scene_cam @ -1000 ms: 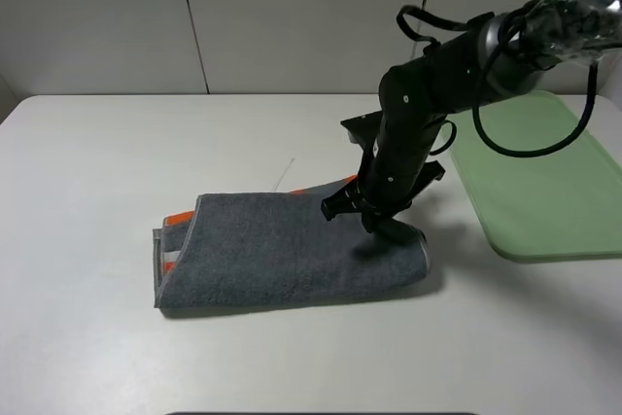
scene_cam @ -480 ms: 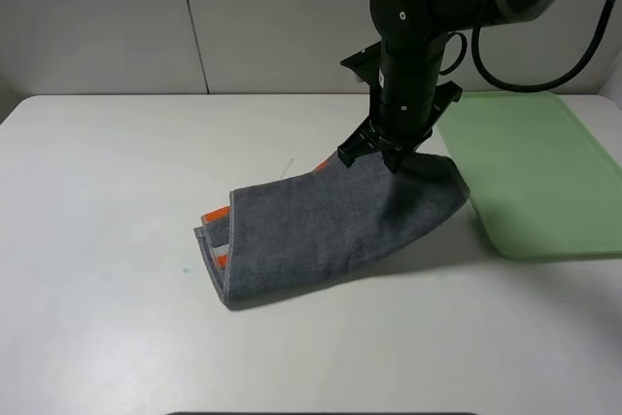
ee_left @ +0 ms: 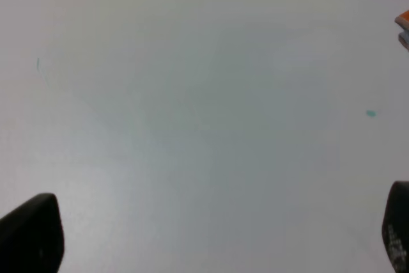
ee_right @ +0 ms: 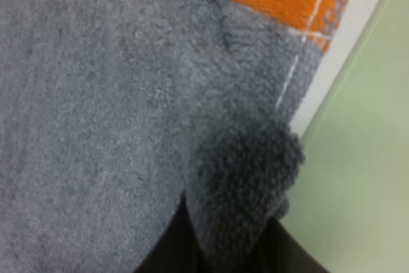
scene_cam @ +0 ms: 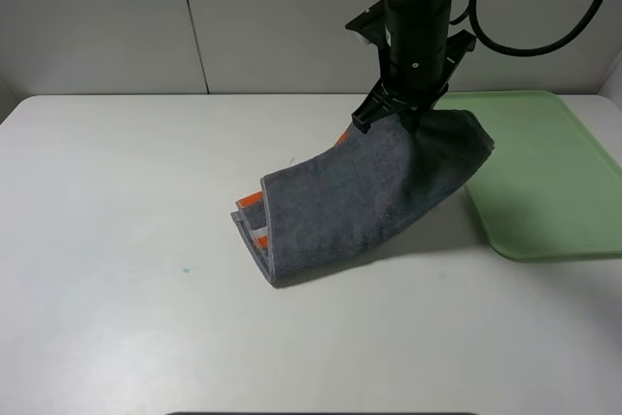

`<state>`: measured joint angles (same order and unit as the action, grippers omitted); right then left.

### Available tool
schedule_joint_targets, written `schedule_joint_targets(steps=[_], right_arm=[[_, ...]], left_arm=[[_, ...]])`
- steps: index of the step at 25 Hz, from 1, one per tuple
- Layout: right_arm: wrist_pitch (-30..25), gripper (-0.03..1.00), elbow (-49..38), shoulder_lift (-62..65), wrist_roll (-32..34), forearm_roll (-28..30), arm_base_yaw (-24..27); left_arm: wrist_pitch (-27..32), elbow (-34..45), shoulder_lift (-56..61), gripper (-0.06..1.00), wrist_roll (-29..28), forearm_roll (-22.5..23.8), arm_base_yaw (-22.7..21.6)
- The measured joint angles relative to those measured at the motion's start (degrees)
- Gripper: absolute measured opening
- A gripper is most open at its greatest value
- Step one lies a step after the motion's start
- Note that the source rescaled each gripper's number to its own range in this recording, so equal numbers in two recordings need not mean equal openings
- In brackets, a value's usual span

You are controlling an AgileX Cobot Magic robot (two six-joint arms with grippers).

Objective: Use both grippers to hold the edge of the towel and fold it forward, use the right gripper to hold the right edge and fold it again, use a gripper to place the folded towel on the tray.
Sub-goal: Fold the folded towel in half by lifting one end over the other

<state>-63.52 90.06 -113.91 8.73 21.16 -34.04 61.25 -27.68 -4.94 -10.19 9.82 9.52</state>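
Left wrist view: left gripper (ee_left: 214,241) wide open, empty, over white surface (ee_left: 192,94). Exterior high: folded dark grey terry towel (scene_cam: 360,201) rests its low end centre-left, long axis slanting up-right to right gripper (scene_cam: 397,119), clamped on its top edge. Pale green plastic tray (scene_cam: 544,182) lies right of that gripper; right arm nearer.

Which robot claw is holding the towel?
The right gripper, pinching the towel by its raised end beside the tray; the left gripper hangs open, holding nothing.

White table (scene_cam: 107,201) before a pale grey wall (scene_cam: 97,17) with thin dark seams
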Motion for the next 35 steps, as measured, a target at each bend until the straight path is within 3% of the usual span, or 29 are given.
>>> schedule_joint_targets(steps=[7,16,35], right_arm=[[-2.1,0.09,1.9,0.0,-2.3,-0.4,0.0],[0.6,0.09,1.6,0.0,-3.4,-10.7,-0.1],[6.8,0.09,0.5,-3.1,-0.8,-18.7,-10.6]], left_arm=[[0.0,0.0,0.0,1.00,0.0,0.0,0.0],[0.0,0.0,0.0,1.00,0.0,0.0,0.0],[0.0,0.0,0.0,1.00,0.0,0.0,0.0]])
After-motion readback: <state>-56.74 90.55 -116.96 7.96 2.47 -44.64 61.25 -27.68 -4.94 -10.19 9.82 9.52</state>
